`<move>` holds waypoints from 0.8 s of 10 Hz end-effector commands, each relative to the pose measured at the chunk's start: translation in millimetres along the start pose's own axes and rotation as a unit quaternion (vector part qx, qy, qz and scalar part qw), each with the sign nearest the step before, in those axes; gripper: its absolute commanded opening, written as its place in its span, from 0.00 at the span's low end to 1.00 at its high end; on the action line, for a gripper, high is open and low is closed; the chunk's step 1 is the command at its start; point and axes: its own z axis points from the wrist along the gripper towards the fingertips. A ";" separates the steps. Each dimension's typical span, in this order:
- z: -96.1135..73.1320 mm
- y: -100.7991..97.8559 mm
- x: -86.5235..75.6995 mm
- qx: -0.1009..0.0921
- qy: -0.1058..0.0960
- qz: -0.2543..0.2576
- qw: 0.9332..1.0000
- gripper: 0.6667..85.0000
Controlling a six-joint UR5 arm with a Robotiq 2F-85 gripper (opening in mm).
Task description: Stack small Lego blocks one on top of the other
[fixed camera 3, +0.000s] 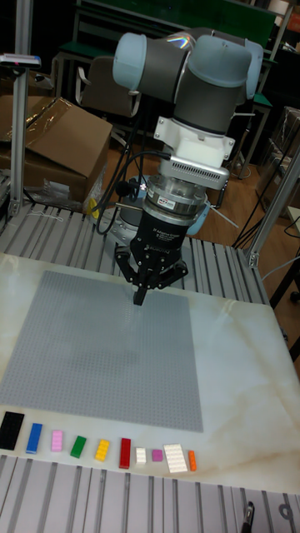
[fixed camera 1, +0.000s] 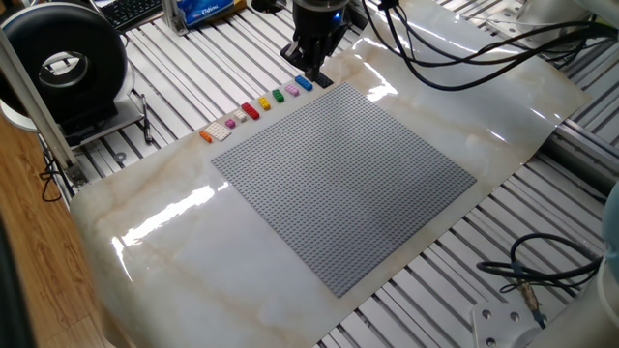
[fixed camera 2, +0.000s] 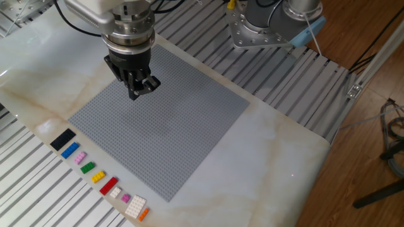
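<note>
No writing on the arm or the bricks can be read; a blue-labelled clear box [fixed camera 1: 203, 10] at the far edge of one fixed view carries print too small to make out.

The hand [fixed camera 3: 141, 297] hangs above the grey baseplate [fixed camera 3: 100, 358], its dark fingers drawn together to a point with nothing between them. In the tall fixed view its tip is over the middle of the plate's far half, clear of the surface. The plate is a large matte square, finely studded all over, lying flat on a glossy marble-patterned sheet [fixed camera 2: 278, 164] that covers the ribbed aluminium bench [fixed camera 1: 455, 280].

The small Lego blocks lie in a single row on the sheet just beside the plate's near edge in the tall fixed view, none stacked. From left to right: black block [fixed camera 3: 11, 430], a flat long rectangle; blue block [fixed camera 3: 34, 437]; pink block [fixed camera 3: 57, 440]; green block [fixed camera 3: 78, 446]; yellow block [fixed camera 3: 102, 450]; red block [fixed camera 3: 126, 453], long and narrow; then a small white piece [fixed camera 3: 141, 455], a tiny pink piece [fixed camera 3: 157, 455], a wider white studded plate [fixed camera 3: 176, 458] and the orange block [fixed camera 3: 192, 460]. All are shiny plastic with studs on top.

A brown cardboard box [fixed camera 3: 54, 150] sits behind the bench on the left.
</note>
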 end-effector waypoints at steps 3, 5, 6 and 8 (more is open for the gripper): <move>-1.5 1.1 -1.0 -0.003 0.000 0.001 1.000 0.00; -0.7 0.8 0.4 -0.003 0.000 0.001 1.000 0.00; -0.7 -1.2 -0.3 0.001 -0.001 -0.004 1.000 0.00; -1.2 -2.7 -1.0 0.004 -0.002 -0.010 1.000 0.00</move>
